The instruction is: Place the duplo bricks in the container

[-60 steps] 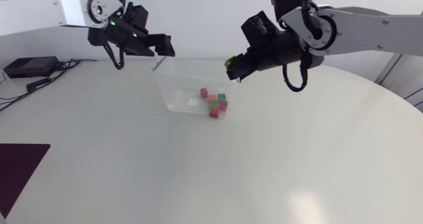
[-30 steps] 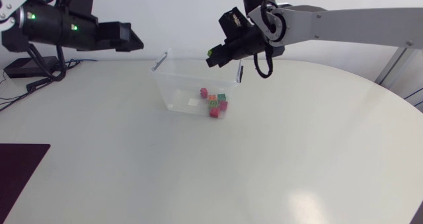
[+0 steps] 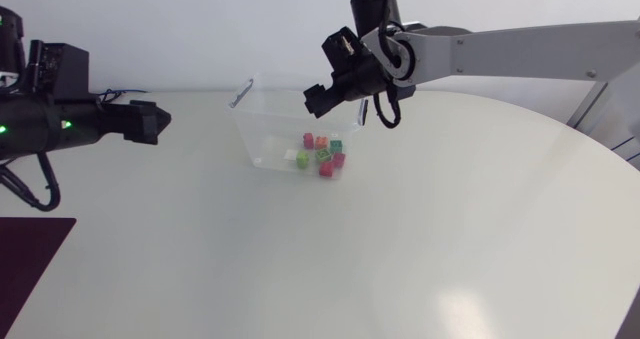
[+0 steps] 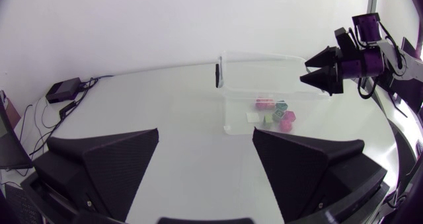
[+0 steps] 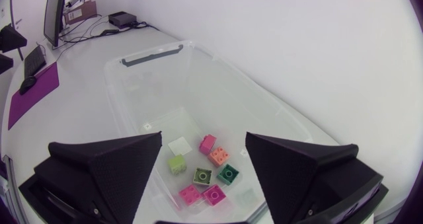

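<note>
Now wide and empty above the container (image 3: 262, 129) at the table's twelve o'clock, the right gripper (image 5: 203, 141) has dropped its lime brick (image 3: 303, 159) at nine o'clock of the other bricks (image 3: 330, 160), and the left gripper (image 4: 206, 131), also wide, has retreated, so the task looks finished.

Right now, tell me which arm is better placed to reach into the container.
Right. The right tool hangs open over the container, with the duplo bricks just below it. The left tool, also open, sits off to the side over the table, apart from the container.
</note>
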